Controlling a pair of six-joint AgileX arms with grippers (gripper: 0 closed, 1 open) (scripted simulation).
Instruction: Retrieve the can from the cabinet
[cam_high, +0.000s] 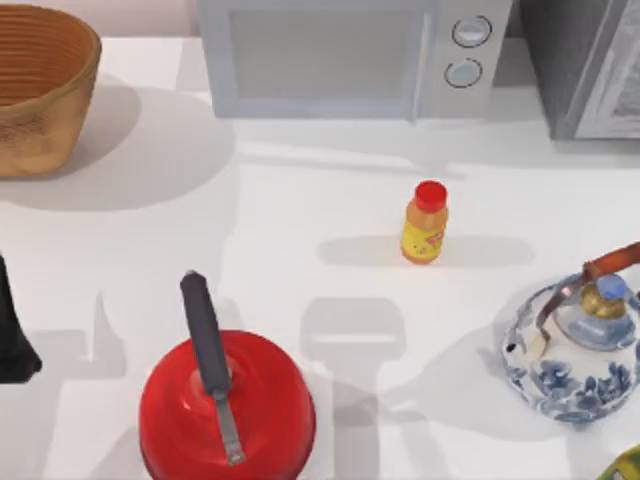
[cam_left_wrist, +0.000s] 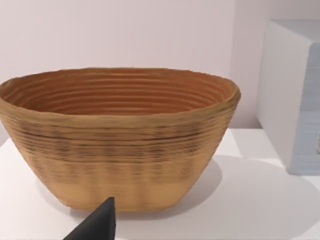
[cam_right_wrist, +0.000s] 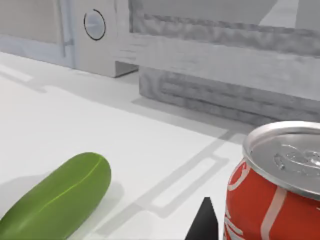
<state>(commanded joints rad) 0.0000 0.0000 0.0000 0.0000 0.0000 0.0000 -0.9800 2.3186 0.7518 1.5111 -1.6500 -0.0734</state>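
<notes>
At the top view's left edge a dark part of my left arm (cam_high: 14, 335) reaches over the white table (cam_high: 300, 250); whether the left gripper is released or clenched I cannot tell, as the left wrist view gives just one dark fingertip (cam_left_wrist: 97, 225) low in front of the woven basket (cam_left_wrist: 117, 137); that basket (cam_high: 40, 85) stands upright at the table's far left corner; moving right, a red pot (cam_high: 225, 410) sits at the near edge with a dark handle (cam_high: 207, 345) lying across its top; behind it, against the back, stands a white microwave (cam_high: 350, 55) with two round knobs; in the open middle an upright yellow bottle (cam_high: 424, 223) with a red cap stands apart from everything else; further right, a blue-and-white teapot (cam_high: 575, 365) rests near the right edge, and the grey cabinet (cam_high: 580, 60) fills the far right corner; the right wrist view shows the red can (cam_right_wrist: 272, 200) upright on the table, close beside a dark fingertip (cam_right_wrist: 204, 225) of the right gripper, a green cucumber (cam_right_wrist: 57, 200) lying near it, and the cabinet (cam_right_wrist: 225, 65) beyond; whether the right gripper grasps the can cannot be told.
</notes>
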